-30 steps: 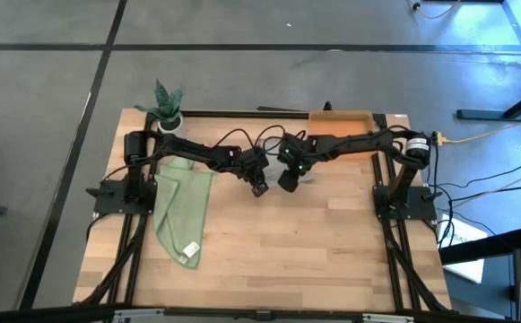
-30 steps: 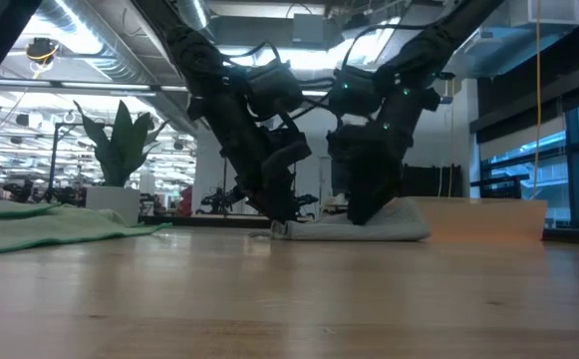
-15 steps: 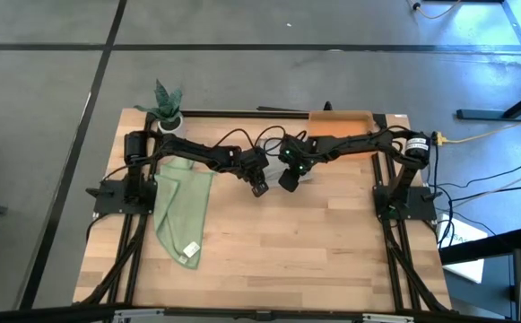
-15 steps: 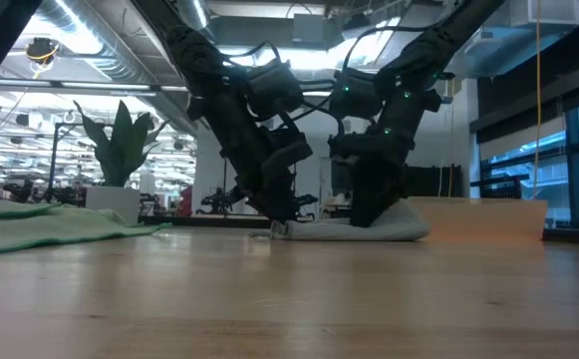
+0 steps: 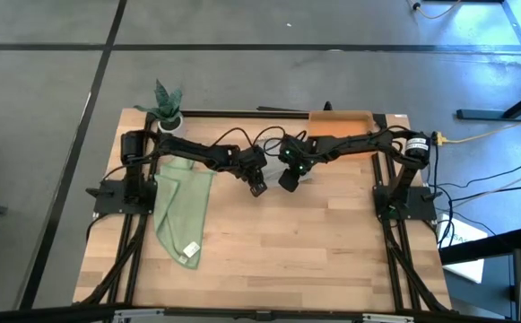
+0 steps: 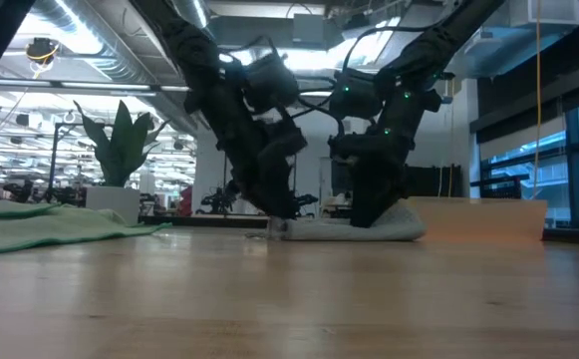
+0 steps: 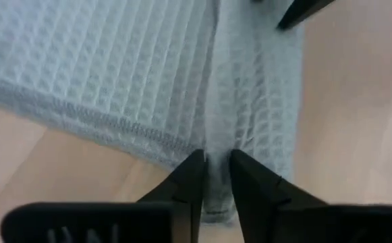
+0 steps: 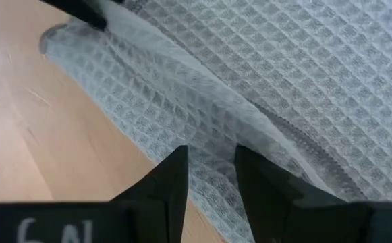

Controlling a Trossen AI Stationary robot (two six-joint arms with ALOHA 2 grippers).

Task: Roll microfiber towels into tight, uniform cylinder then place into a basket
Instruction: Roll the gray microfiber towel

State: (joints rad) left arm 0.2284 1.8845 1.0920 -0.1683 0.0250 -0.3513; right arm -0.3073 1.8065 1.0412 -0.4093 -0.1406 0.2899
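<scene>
The light grey towel [image 6: 369,229] lies on the table's far middle, mostly hidden under both arms in the high view [image 5: 308,174]. My left gripper [image 5: 258,187] is down at its left end and is part open on it [image 7: 214,177]. My right gripper [image 5: 289,180] is down on its near edge, part open on it [image 8: 210,177]. The light green towel [image 5: 181,211] lies flat at the table's left with its white tag [image 5: 190,249] toward the near edge. The orange basket [image 5: 341,117] stands at the far right. My left gripper has a raised fold of the grey towel [image 7: 216,152] between its two parted fingertips [image 7: 194,177], close to the stitched hem. The fingers point down from above, and the towel lies on the table. My right gripper has the towel's folded-over near edge [image 8: 212,158] between its two fingertips [image 8: 175,177]. It comes from above, slanting, with the fingers across the edge. The towel lies on the table.
A small white plant pot [image 5: 168,117] with a green plant stands at the far left corner. Bare wooden tabletop [image 5: 296,242] stretches from the towels to the near edge. The arm bases [image 5: 121,193] stand on the left and right sides.
My right gripper has tipped more upright over the grey towel, staying on it. My left gripper has shifted slightly at the towel's left end. The towel stays on the table.
</scene>
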